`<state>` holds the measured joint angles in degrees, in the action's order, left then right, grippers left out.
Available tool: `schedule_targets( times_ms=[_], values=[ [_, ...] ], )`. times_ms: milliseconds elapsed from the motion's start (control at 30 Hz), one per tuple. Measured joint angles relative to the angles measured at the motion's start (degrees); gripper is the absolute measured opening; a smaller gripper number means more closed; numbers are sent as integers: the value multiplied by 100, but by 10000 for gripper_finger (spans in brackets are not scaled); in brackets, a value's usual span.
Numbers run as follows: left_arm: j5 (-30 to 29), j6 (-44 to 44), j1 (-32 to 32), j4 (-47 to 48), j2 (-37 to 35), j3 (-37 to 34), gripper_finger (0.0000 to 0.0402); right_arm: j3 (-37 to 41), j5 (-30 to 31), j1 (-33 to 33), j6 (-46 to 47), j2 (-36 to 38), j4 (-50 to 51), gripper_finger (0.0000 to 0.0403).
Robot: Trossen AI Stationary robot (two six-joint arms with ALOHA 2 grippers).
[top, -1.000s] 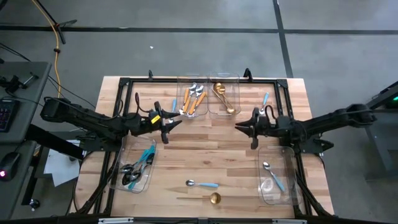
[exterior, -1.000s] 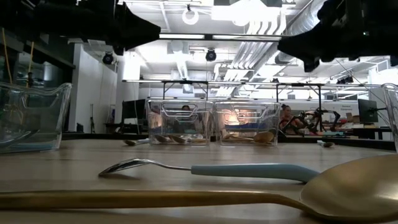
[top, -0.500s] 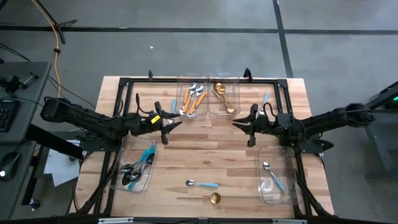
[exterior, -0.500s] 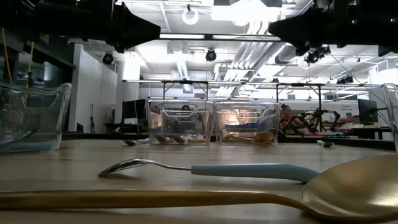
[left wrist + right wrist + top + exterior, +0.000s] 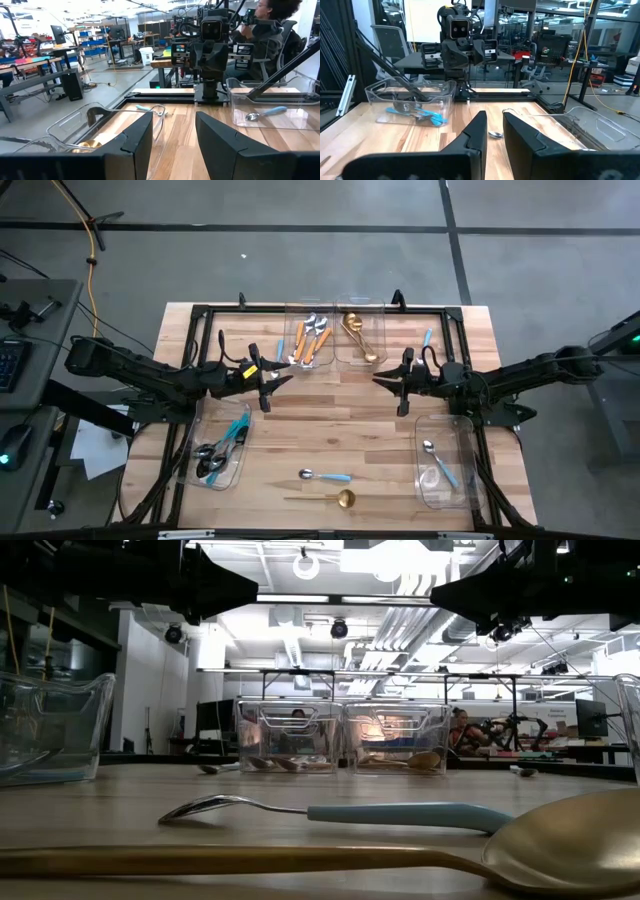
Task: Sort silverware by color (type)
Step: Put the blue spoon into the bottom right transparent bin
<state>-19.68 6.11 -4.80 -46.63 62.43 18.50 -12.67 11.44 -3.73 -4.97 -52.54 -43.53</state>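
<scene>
Loose silverware lies near the table's front edge: a light-blue-handled spoon (image 5: 325, 476) (image 5: 330, 812) and a gold spoon (image 5: 338, 499) (image 5: 420, 860). Two more blue-handled pieces (image 5: 427, 338) (image 5: 279, 350) lie toward the far edge. My left gripper (image 5: 280, 378) (image 5: 173, 130) hovers open above the table left of centre, pointing level toward the right. My right gripper (image 5: 380, 380) (image 5: 495, 116) hovers right of centre, facing it, with a narrow gap and nothing between its fingers.
Two clear bins stand at the far middle, one with orange-handled pieces (image 5: 310, 338), one with gold ones (image 5: 360, 338). A bin at the near left (image 5: 200, 470) holds teal-handled utensils. A bin at the near right (image 5: 455, 485) holds a light-blue-handled spoon. Bare wood lies between the grippers.
My right gripper has risen a little and drifted slightly toward the table's left edge, then held still. The silverware has stayed where it was.
</scene>
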Motion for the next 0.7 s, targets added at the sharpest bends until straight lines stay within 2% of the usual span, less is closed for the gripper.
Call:
schedule_targets(
  times_ms=[500, 600, 700],
  values=[
    [-2, -48, 0, 2, 0, -2, 139, 0, 0, 0, 0, -1, 0, 47],
    [-124, -132, 0, 2, 0, -2, 120, 0, 0, 0, 0, -1, 0, 47],
    [-201, -194, 0, 16, 2, 41, 75, 0, -1, 0, 0, 1, 27, 47]
  ],
)
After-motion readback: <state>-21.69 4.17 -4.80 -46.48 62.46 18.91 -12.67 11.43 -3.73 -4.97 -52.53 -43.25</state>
